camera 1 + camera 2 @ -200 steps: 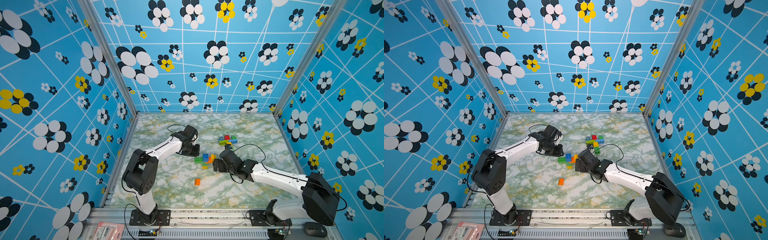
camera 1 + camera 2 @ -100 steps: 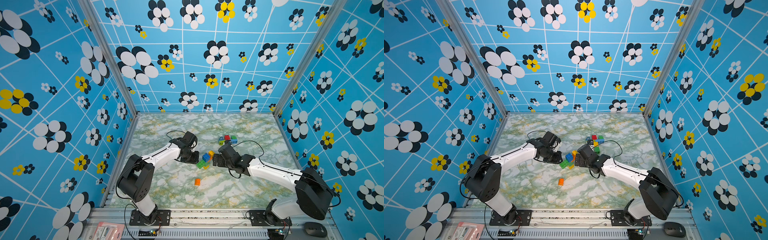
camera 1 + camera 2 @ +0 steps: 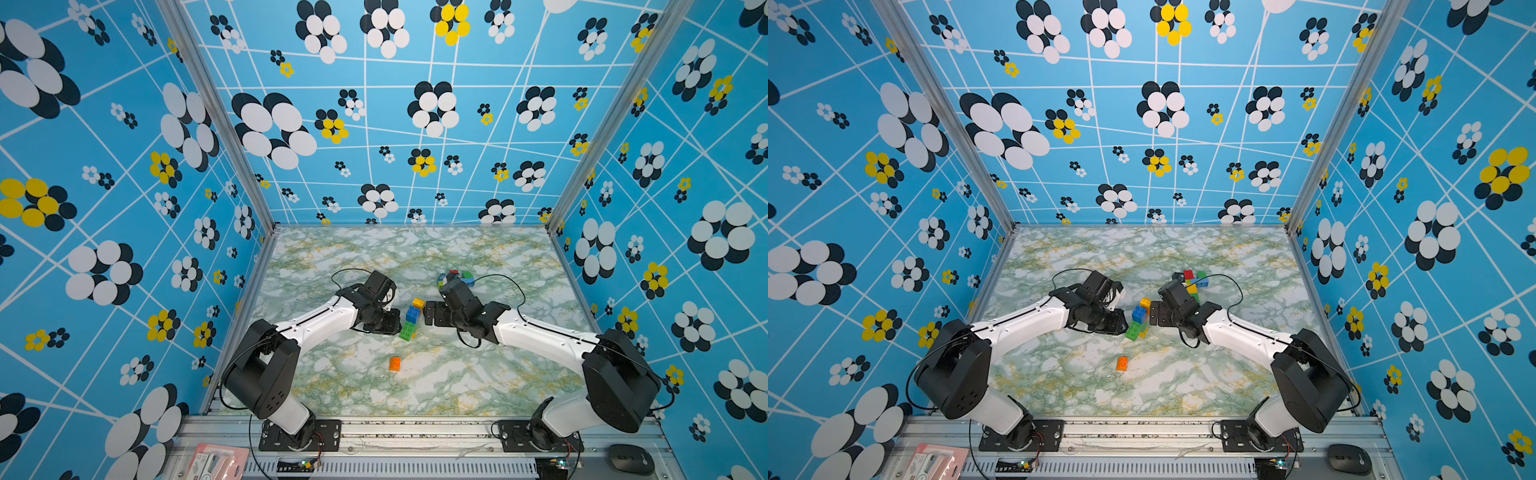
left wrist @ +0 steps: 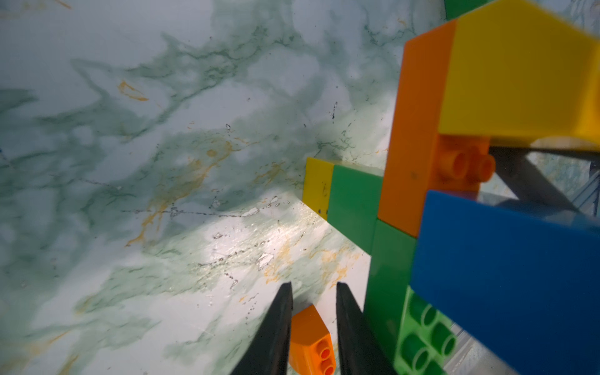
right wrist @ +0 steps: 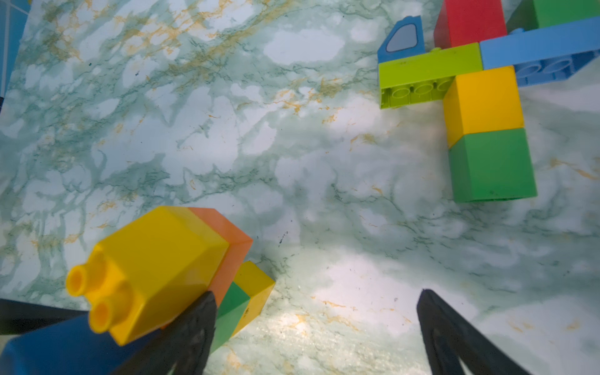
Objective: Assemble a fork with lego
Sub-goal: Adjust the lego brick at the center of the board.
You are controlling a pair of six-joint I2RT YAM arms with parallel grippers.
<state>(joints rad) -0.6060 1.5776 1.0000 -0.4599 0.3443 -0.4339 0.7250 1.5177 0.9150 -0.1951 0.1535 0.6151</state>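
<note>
The lego assembly (image 3: 411, 318) of yellow, blue, orange and green bricks sits mid-table, between my two grippers in both top views (image 3: 1139, 319). Its blue brick (image 4: 506, 253) fills one side of the left wrist view. My left gripper (image 3: 392, 326) is beside its left side, fingers nearly together with a narrow slit (image 4: 313, 285) and nothing gripped. My right gripper (image 3: 430, 318) is wide open (image 5: 316, 293) on the other side. One of its fingers (image 5: 194, 334) is against the yellow and orange end (image 5: 156, 263).
A loose orange brick (image 3: 395, 363) lies nearer the front, seen past the left fingers (image 4: 311, 337). A cluster of red, lime, blue, yellow and green bricks (image 5: 480, 97) lies behind the right gripper (image 3: 1194, 280). Patterned walls enclose three sides.
My left gripper has moved toward the front and my right gripper toward the back. The assembly has swung from lying across the table to pointing front to back. The jaws have not changed.
</note>
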